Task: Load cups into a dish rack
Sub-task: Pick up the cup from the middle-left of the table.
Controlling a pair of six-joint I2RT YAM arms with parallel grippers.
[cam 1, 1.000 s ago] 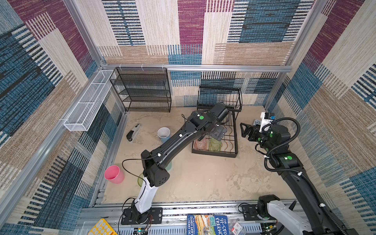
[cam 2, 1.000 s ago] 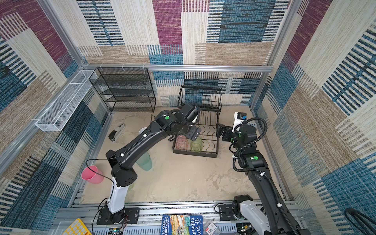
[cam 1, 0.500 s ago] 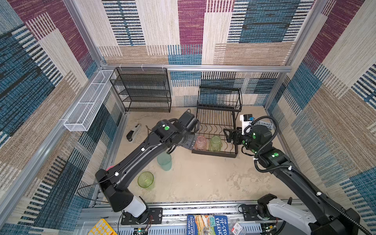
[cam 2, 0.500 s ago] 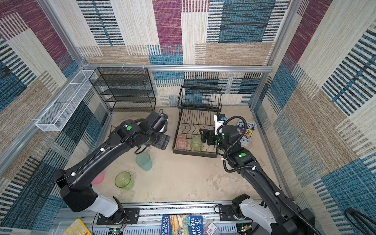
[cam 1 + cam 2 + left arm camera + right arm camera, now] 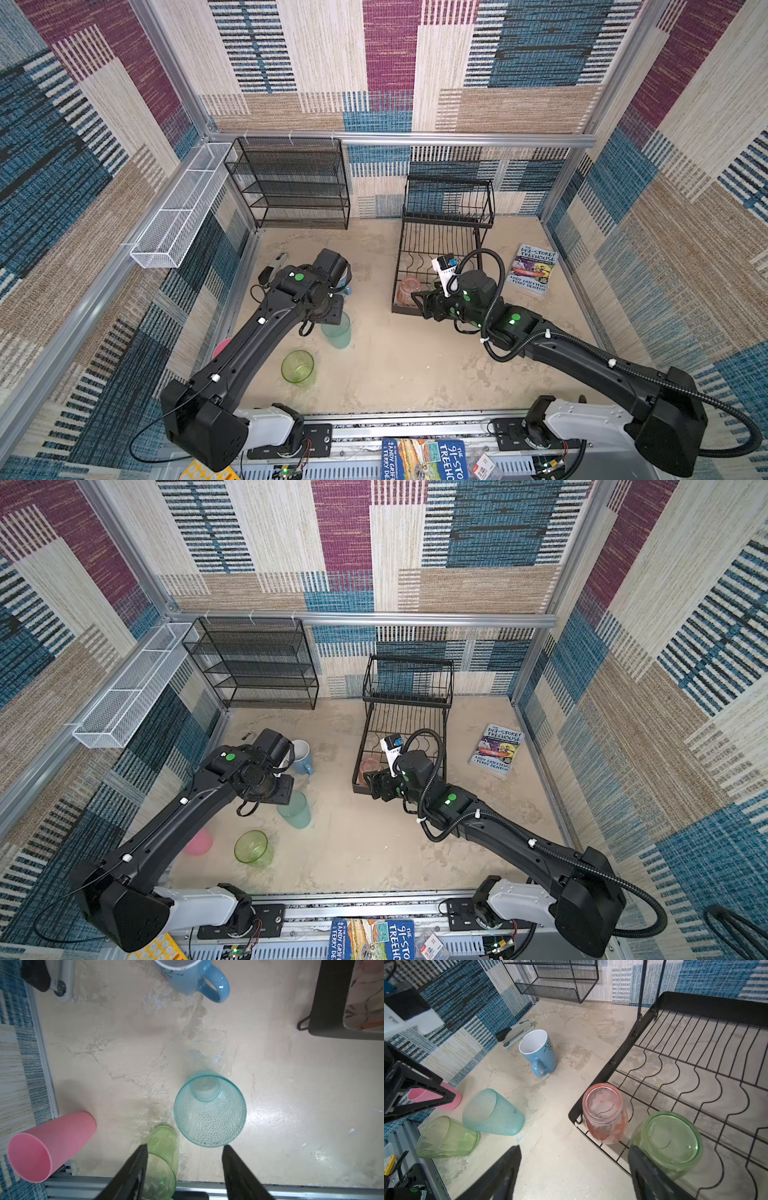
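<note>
Dish rack (image 5: 612,1061) at the back of the bench (image 5: 415,365): black wire, lower tray with curved dividers, raised basket above. Two cups already in the lower tray, both mouth down along its front edge. Peach cup (image 5: 604,1113) is in the rack's front-left corner and racked tumbler (image 5: 670,1142), green, is just beside it, further right along that edge; in both top views the right arm hides most of the tumbler

Four cups on the bench left of the rack, all mouth up. Blue mug (image 5: 538,1051) is nearest the rack's left side. Teal cup (image 5: 209,1109) is in front of the mug, off the rack's front-left corner. Loose tumbler (image 5: 297,366), green, is further forward and left of the teal cup, near it but apart. Pink cup (image 5: 47,1145) is furthest left of the rack at the bench edge, partly under the left arm in both top views

Left pincer (image 5: 185,1147) hangs over the bench left of the rack, fingers spread, nothing between them. Teal cup's rim lies right at the fingertips in the wrist view, no grip on it

Right pincer (image 5: 575,1147) hovers at the rack's front-left corner, fingers spread, empty. One finger overlaps the racked tumbler in the wrist view, cannot tell if it touches

Also there: stapler (image 5: 517,1032) left of the rack beyond the mug, book (image 5: 534,270) flat on the bench right of the rack, mesh shelf (image 5: 291,183) left of the rack at the back wall
</note>
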